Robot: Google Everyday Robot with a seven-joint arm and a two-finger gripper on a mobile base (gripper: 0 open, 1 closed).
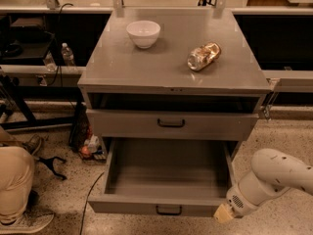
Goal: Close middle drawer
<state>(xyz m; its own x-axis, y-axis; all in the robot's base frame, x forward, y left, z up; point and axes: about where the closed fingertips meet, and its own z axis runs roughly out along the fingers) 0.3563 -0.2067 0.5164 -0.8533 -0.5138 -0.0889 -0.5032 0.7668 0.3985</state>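
The middle drawer (166, 203) is pulled far out at the bottom of the grey cabinet, showing its deep empty tray. Its low front panel carries a small black loop handle (168, 210). Above it sits a taller-fronted grey drawer (171, 125) with a wider black handle, pushed in. My gripper (224, 213) is at the bottom right, its tan tip at the right end of the open drawer's front panel. The white arm (279, 173) runs off to the right behind it.
A white bowl (143, 33) and a crumpled shiny can (203, 56) lie on the cabinet top (146, 67). A person's leg and shoe (17, 185) are at the lower left. Bottles sit on a ledge and cables (88, 143) on the floor left of the cabinet.
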